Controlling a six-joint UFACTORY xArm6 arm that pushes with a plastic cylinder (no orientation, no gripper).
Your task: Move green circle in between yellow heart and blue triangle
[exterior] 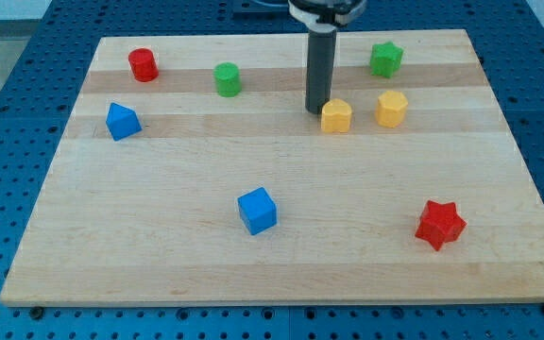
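Standing upright (short, round): green circle.

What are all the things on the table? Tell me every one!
Red cylinder: 1, red, top left of the view.
Green circle: 1, green, right of the red cylinder.
Green star: 1, green, top right.
Yellow heart: 1, yellow, upper middle.
Yellow hexagon: 1, yellow, just right of the heart.
Blue triangle: 1, blue, left side.
Blue cube: 1, blue, lower middle.
Red star: 1, red, lower right.
Wooden board: 1, light wood, under everything.
My tip: 1, dark rod end, right beside the heart's left edge.
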